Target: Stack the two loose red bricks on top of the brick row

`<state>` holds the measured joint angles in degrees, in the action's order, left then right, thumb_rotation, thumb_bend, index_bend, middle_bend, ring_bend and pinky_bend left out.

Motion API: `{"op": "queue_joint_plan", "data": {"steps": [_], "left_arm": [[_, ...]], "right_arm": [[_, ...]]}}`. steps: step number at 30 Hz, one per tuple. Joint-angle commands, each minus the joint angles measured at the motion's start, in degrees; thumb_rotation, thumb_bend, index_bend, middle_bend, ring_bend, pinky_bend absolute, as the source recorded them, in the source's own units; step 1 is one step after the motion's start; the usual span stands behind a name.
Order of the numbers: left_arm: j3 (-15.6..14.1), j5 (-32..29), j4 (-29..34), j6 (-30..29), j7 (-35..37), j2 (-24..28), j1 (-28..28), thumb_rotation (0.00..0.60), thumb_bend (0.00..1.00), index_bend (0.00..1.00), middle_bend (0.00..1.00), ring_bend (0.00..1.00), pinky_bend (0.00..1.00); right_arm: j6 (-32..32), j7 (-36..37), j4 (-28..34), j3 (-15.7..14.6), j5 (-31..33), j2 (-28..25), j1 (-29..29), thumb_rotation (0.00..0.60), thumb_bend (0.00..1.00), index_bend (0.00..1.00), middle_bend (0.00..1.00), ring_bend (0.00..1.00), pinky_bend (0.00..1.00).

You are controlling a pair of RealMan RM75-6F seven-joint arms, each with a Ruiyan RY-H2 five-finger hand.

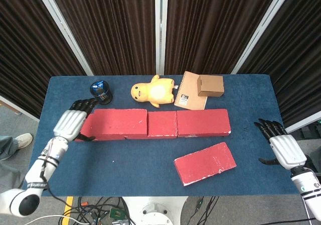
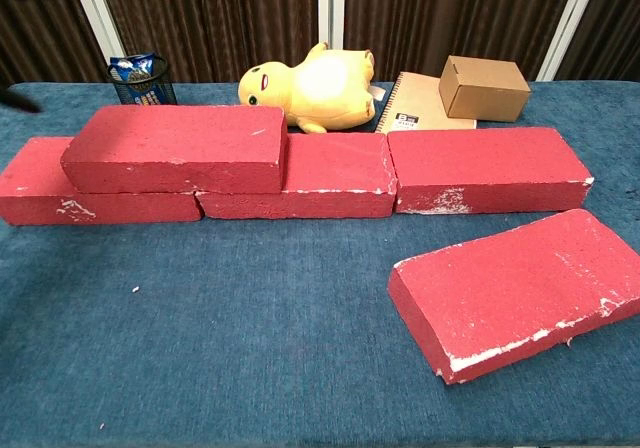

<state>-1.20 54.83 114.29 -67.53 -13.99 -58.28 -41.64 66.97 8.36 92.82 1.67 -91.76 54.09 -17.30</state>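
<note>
Head view, table (image 1: 150,149): blue cloth-covered top, the largest thing in sight; dark pleated curtains with pale frames stand behind it, grey floor and loose cables show at its near edge
Brick row (image 1: 190,123): red bricks laid end to end across the middle of the table; chipped white along the lower edges in the chest view
Stacked brick (image 2: 175,148): one red brick already lies flat on top of the row's left end, overhanging the joint below; it looks settled
Loose brick (image 1: 204,163): the second red brick lies on the cloth in front of the row's right end, skewed, apart from the row; nothing touches it
Left hand (image 1: 70,123): just off the left end of the stacked brick, fingers spread and holding nothing; whether a fingertip touches the brick I cannot tell
Right hand (image 1: 286,149): at the table's right edge, well apart from the loose brick, fingers apart and empty
Step in hand: first brick looks placed, so about half done; the loose brick is next
Next move: probably the right hand reaching in to the loose brick, gripping across its width, lifting it level and setting it on the row's right part; the skew calls for a turn first
Small things: yellow duck toy (image 1: 152,91), notebook (image 1: 189,98) with a cardboard box (image 1: 210,85) on it, and a dark cup (image 1: 101,91), all behind the row
</note>
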Motion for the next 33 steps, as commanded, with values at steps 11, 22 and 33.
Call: {"op": "queue_joint_plan", "data": {"steps": [11,22,33], "left_arm": [[-7.8,22.2,-11.1,-21.5,7.5,-6.6,22.7,0.6,0.05,0.0,0.0,0.0,0.0],[-7.0,25.5,-14.4,-23.2,8.8,-8.5,28.4,0.6,0.05,0.0,0.0,0.0,0.0],[-6.1,28.4,-16.2,-21.2,11.6,-8.4,30.8,0.6,0.05,0.0,0.0,0.0,0.0]], "right_arm": [[-16.2,-6.4,6.8,-3.8,-7.7,2.0,-11.2,0.6,0.0,0.0,0.0,0.0,0.0],[-22.9,-11.2,5.0,-4.0,-3.1,9.6,-14.6,0.6,0.0,0.0,0.0,0.0,0.0],[-25.3,-13.0,1.3,-4.2,1.1,15.6,-16.4,0.6,0.0,0.0,0.0,0.0,0.0]]}}
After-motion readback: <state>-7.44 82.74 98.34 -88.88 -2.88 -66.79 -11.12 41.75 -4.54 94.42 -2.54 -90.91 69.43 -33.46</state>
